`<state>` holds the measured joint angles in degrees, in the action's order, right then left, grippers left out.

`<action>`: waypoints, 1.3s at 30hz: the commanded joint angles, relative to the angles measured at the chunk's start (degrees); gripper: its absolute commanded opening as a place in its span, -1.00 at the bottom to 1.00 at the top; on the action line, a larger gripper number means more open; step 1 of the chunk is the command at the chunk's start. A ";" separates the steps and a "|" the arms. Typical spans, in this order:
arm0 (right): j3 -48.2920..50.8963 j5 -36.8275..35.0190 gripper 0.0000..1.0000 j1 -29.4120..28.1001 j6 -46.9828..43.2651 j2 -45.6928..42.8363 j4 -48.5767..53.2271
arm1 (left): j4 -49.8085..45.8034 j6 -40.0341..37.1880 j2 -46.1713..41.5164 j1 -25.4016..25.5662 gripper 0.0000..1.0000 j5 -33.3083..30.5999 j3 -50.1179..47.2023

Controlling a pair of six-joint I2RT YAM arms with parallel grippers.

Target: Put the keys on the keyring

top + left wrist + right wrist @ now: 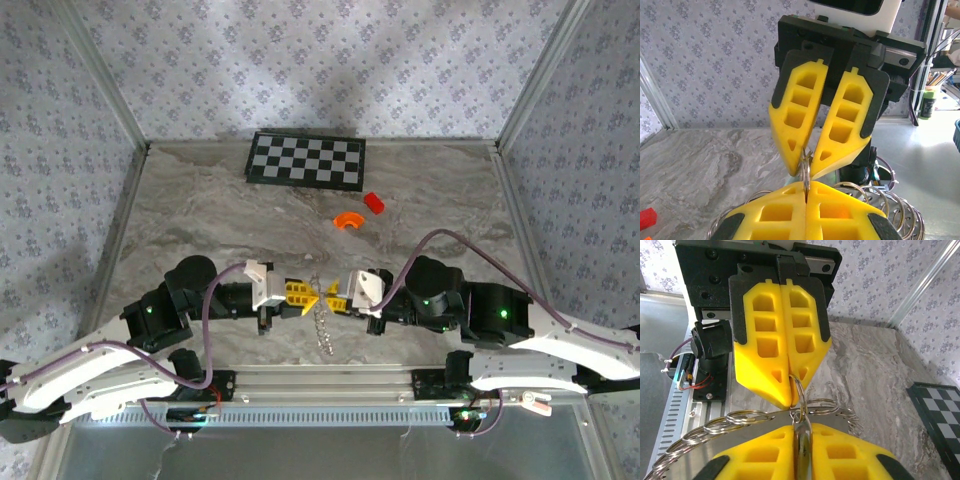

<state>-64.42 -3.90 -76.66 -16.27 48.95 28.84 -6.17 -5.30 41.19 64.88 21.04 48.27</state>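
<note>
Arms: two, left arm and right arm.
Grippers: two, left gripper and right gripper.
Yellow fingers: four, two per gripper.
One chain of rings; links too small to count.
One checkerboard.
One red block.
One orange curved piece.
One table.

On the left tool and the right tool we find moulded yellow plastic, matt and smooth, backed by black plastic plates with a dull sheen. We identify the keyring as polished metal wire, bright and reflective. The worktop presents a grey, veined, stone-look surface, smooth with a low sheen. The checkerboard looks like flat matt print. We read the orange piece and the red block as plastic. The walls look like matt patterned paper or cloth. The frame rail is brushed metal.
</note>
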 commanded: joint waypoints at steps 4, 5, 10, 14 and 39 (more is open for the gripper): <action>0.59 -0.34 -0.83 -0.02 1.29 -0.06 -0.55 | 3.78 0.38 -1.55 -0.02 -1.00 1.72 0.95; 0.84 -0.49 -0.83 0.15 1.32 0.05 -0.34 | 3.88 0.27 -1.64 -0.06 -1.00 1.67 0.93; 0.22 0.83 -0.83 0.81 2.28 2.30 1.37 | 4.61 -1.21 -1.85 -0.04 -1.00 2.00 0.95; -0.87 1.66 -0.82 1.19 2.39 4.17 2.82 | 5.38 -1.60 -1.64 -0.02 -1.00 1.90 1.00; 2.68 7.77 -0.20 1.96 2.65 -4.50 -5.95 | 5.83 -0.53 -2.21 -0.02 -1.00 2.80 -0.65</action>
<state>-62.50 1.61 -74.96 -14.35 44.97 25.19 -3.95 -6.13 39.46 64.77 21.96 47.44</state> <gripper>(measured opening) 0.399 0.044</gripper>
